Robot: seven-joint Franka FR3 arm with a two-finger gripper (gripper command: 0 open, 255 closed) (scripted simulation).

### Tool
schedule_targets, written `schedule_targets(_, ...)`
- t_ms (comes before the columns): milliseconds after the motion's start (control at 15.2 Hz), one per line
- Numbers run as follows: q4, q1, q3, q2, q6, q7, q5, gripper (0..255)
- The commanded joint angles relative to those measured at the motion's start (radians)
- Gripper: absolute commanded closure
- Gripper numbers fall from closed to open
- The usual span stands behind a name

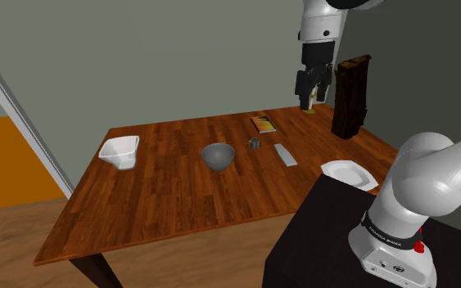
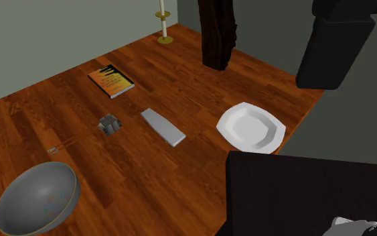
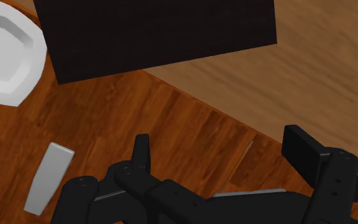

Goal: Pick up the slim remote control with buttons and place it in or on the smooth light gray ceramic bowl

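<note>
- Seen from the shoulder view, a white dish [image 1: 120,151] sits at the 9 o'clock end of the table [image 1: 163,204].
- The grey bowl [image 1: 218,155] stands upright near the table's middle. It is at 3 o'clock from the dish and well apart from it.
- A small metal tool [image 1: 255,143] lies at 2 o'clock from the bowl, between the bowl and the remote.
- A book [image 1: 264,123] with an orange cover lies flat at 12 o'clock from the tool, towards the far edge.
- The remote [image 1: 285,154], a slim pale grey slab, lies flat on the table at 3 o'clock from the bowl, apart from it. Its length runs from about 11 to 5 o'clock.
- The hand [image 3: 220,141] hangs high over the far corner, at 1 o'clock from the remote and well apart from it. The wrist view shows it spread wide and holding nothing, with the remote on the table off to one side, outside the gap.
- A candle [image 2: 162,23] stands at the far edge, just below the hand in the shoulder view.
- A tall dark block [image 1: 351,96] stands upright at 3 o'clock from the hand.
- A white plate [image 1: 347,173] lies at 4 o'clock from the remote, near the black stand [image 1: 335,221].
</note>
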Motion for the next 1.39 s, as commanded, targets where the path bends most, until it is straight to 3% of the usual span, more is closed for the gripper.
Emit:
schedule_targets(0, 0.0, 0.0, 0.0, 0.0, 0.0, 0.0, 0.0, 0)
schedule_targets(660, -0.132, -0.07, -0.08, 0.183, 0.34, -0.017, -0.059, 0)
schedule_targets(1320, -0.135, -0.125, -0.17, 0.483, 0.669, -0.042, -0.075, 0)
